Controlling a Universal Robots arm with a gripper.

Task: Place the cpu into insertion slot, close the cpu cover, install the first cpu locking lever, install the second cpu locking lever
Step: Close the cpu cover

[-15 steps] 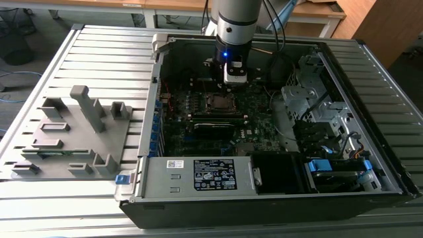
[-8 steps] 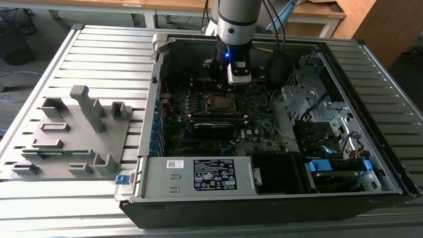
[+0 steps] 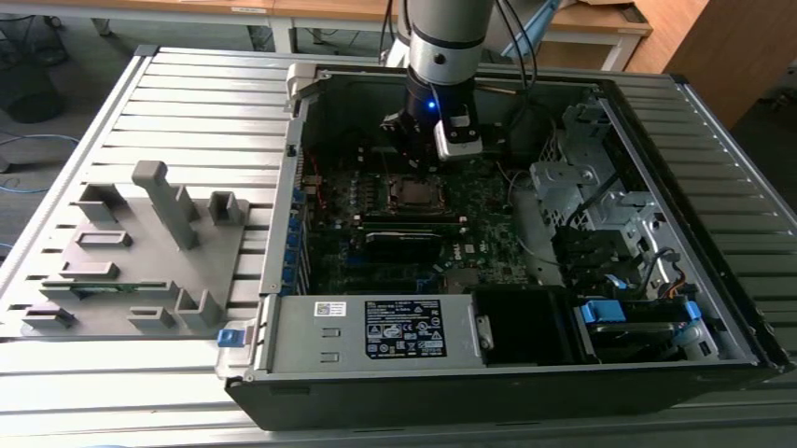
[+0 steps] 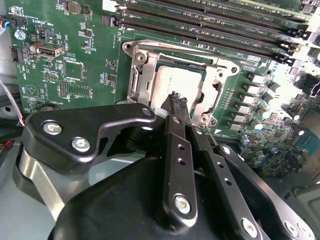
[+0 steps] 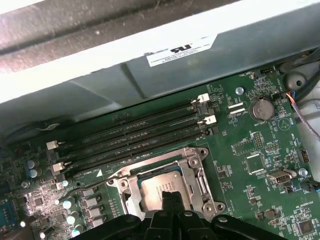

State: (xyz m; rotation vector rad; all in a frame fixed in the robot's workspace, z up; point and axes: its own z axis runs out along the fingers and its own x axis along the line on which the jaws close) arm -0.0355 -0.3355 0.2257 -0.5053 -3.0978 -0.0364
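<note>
The insertion slot (image 3: 412,191) sits mid-motherboard inside the open computer case. In both wrist views the cpu (image 4: 170,80) (image 5: 157,185) lies in it, its dull grey face showing through the window of the silvery cpu cover (image 4: 141,75) (image 5: 194,170), which lies flat over it. My gripper (image 3: 421,157) (image 4: 176,98) (image 5: 167,196) hangs just above the slot's edge farthest from the memory slots. Its black fingers (image 4: 176,135) are shut together with nothing between them. Whether the locking levers are latched I cannot tell.
Long black memory slots (image 5: 130,135) (image 4: 210,25) run beside the socket. The case walls, a drive cage (image 3: 585,187) and a power supply (image 3: 373,327) ring the board. A grey fixture (image 3: 137,243) with upright posts stands on the slatted table at the exterior view's left.
</note>
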